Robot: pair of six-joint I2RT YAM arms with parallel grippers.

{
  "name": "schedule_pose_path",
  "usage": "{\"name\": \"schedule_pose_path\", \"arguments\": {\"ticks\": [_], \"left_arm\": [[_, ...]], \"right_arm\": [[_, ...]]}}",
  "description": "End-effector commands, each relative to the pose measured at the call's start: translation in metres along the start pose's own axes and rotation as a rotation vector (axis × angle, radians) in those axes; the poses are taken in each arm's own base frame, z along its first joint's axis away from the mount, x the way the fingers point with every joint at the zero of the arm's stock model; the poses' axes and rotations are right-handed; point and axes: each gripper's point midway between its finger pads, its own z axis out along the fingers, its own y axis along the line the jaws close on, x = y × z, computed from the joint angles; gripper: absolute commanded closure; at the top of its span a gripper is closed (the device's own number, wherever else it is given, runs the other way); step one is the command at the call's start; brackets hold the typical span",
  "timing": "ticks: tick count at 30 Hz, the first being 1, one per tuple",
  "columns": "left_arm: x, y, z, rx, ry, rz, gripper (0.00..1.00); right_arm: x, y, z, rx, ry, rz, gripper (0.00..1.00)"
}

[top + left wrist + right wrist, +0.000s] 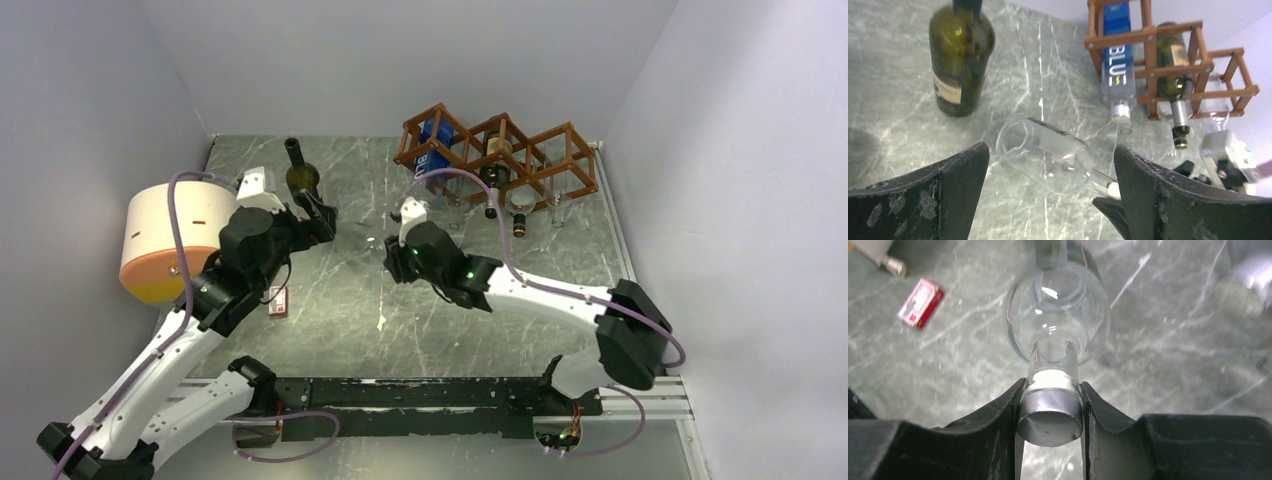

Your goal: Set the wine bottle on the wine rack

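Note:
A clear glass wine bottle (1058, 315) is held at a slant above the marble table, and my right gripper (1050, 390) is shut on its silver-capped neck. Seen from the left wrist, the bottle's round base (1048, 155) points toward my left gripper (1050, 150), which is open and holds nothing, its fingers apart on either side. From above, the left gripper (320, 215) is close beside an upright dark green bottle (302, 175). The reddish-brown wine rack (560, 150) stands at the back right, holding a blue-labelled bottle (1117, 65) and a dark bottle (1175, 75).
A round white and orange container (170, 240) sits at the table's left edge beside the left arm. A small red box (278, 300) lies on the table near the left arm. Grey walls close in the left, back and right sides.

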Motion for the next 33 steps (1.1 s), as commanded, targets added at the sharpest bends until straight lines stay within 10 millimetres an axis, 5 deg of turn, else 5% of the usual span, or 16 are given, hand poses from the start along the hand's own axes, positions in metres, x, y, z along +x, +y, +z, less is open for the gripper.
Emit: {"name": "schedule_pose_path", "arguments": {"ticks": [1,9,18,23,28,33], "left_arm": [[0.036,0.003,0.004,0.024,0.101,-0.034,0.01],[0.095,-0.003,0.012,0.085,0.328,-0.012,0.00],[0.150,-0.004,0.038,0.145,0.456,0.012,0.01],[0.154,0.012,0.062,0.079,0.414,0.032,0.01],[0.147,0.003,0.082,0.193,0.368,0.040,0.01],[0.173,-0.001,0.098,0.261,0.439,0.062,0.05]], "right_arm": [[0.039,0.009,-0.029,-0.042,0.074,0.077,1.00],[0.084,0.004,-0.071,-0.077,0.220,0.084,1.00],[0.129,0.007,-0.084,-0.137,0.281,0.127,1.00],[0.145,0.008,-0.080,-0.138,0.333,0.120,1.00],[0.157,0.005,-0.076,-0.137,0.366,0.078,1.00],[0.171,-0.001,-0.070,-0.107,0.397,0.048,1.00]]}}
